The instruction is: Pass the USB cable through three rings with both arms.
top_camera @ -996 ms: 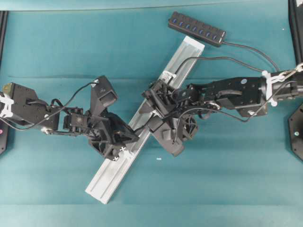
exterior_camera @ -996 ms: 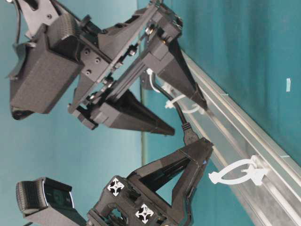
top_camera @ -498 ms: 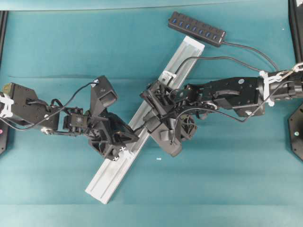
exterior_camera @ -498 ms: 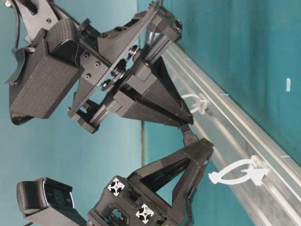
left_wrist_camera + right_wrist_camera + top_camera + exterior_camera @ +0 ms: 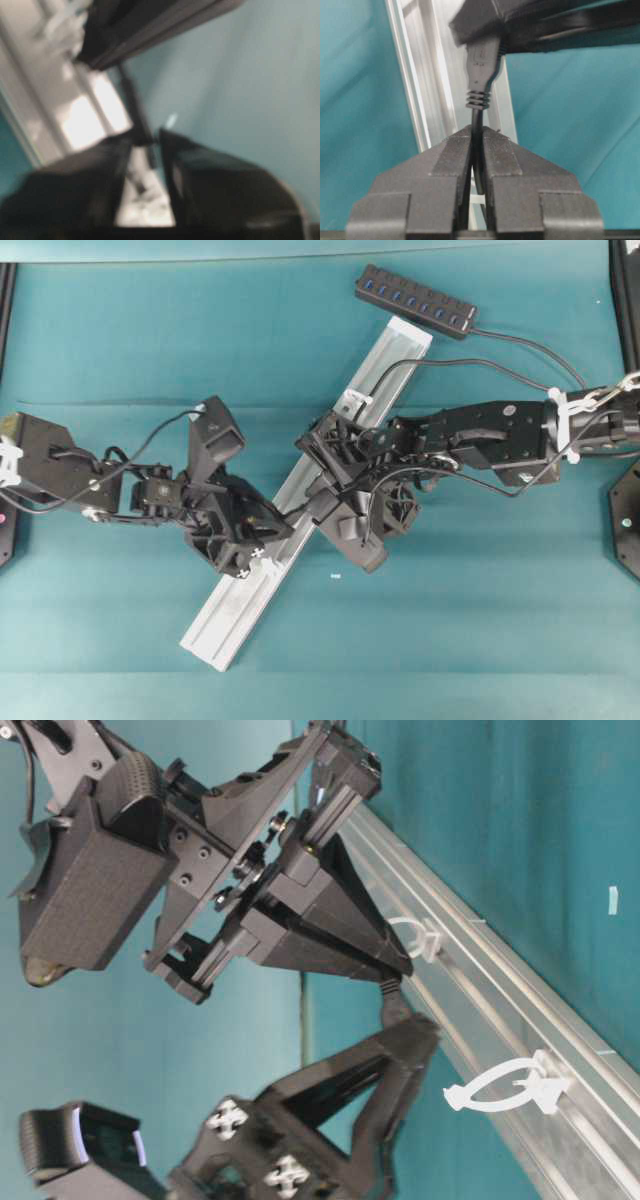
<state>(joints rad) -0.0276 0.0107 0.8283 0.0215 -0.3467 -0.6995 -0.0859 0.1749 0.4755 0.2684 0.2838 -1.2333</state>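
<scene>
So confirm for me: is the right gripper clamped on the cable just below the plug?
Yes: the right gripper pinches the USB cable between closed fingers.

**Colours on the tabletop**

The tabletop (image 5: pixel 120 330) is covered in plain teal. A silver, brushed-metal rail (image 5: pixel 245 605) is laid across it, and whitish translucent rings (image 5: pixel 510 1088) are seen on the rail. The USB cable (image 5: pixel 478 125) is black, as is the hub (image 5: pixel 415 300), whose ports are marked in blue. Both arms are black, with small white cross-shaped marks on the left gripper (image 5: pixel 400 1045).
</scene>
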